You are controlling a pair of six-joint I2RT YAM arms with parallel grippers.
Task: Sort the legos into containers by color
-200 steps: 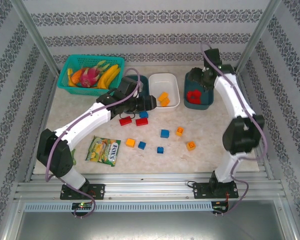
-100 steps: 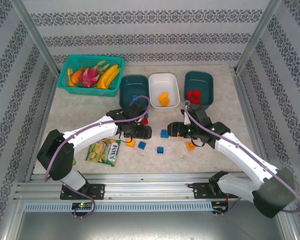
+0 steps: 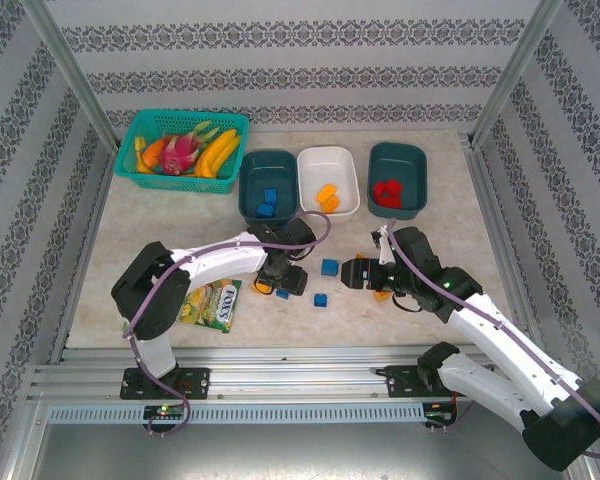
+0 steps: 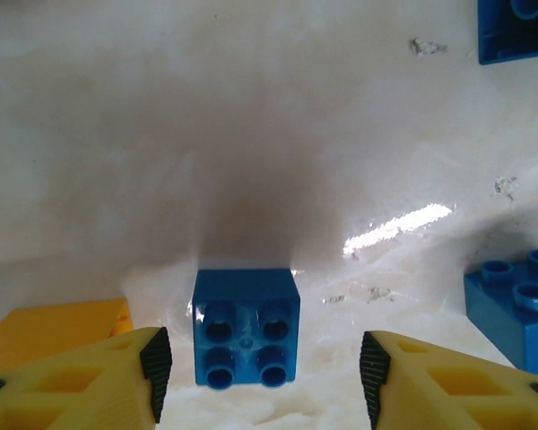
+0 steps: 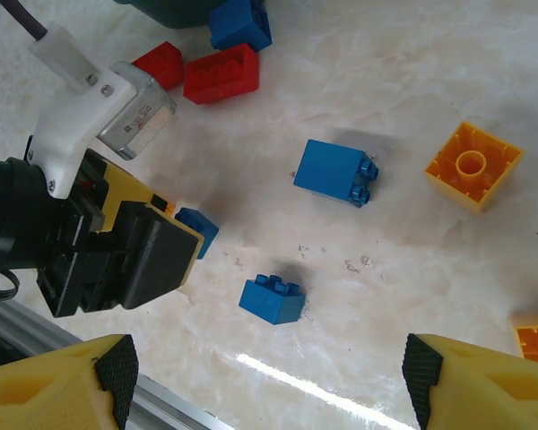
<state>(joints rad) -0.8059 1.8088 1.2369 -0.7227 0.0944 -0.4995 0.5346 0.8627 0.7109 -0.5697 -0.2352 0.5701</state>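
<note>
Since half a second ago we have edged both tools nearer across the desk, away from the far teal tub, with the right tool open and empty and the left tool open astride a blue lego, where a closing finger might clip the orange lego just beside it.

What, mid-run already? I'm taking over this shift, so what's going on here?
Two arms are sorting lego bricks by colour. The left gripper, open, straddles a blue brick on the table; the right gripper hovers open over other loose bricks. The left teal tub holds blue, white tub orange, right teal tub red.
</note>
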